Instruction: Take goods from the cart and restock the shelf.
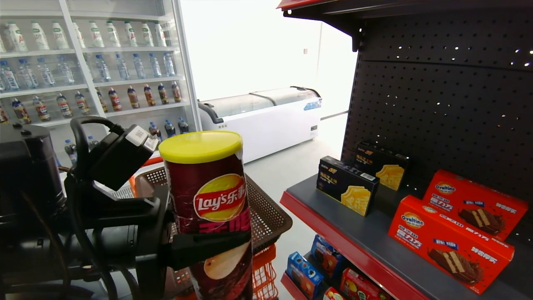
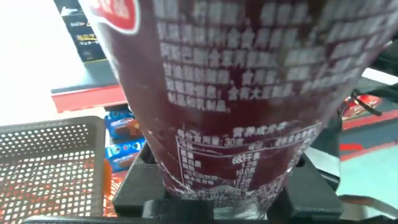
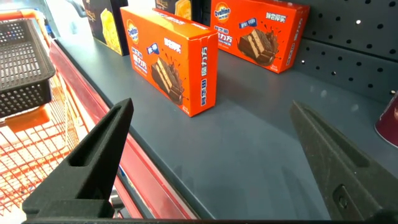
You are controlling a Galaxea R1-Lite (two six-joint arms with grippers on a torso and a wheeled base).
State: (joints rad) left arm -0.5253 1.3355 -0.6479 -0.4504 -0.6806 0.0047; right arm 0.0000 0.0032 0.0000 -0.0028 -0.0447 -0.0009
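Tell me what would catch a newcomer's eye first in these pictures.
The tall dark red chip can with its yellow lid stands out first, upright in the left gripper in front of the brown cart basket. Next come two bright orange-red boxes on the grey shelf to the right, with two dark boxes beside them. The right gripper hangs open over that shelf.

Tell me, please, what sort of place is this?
Probably a small grocery or convenience store: a glass-door cooler of bottled drinks, a chest freezer, and a retail shelf with boxed snacks.
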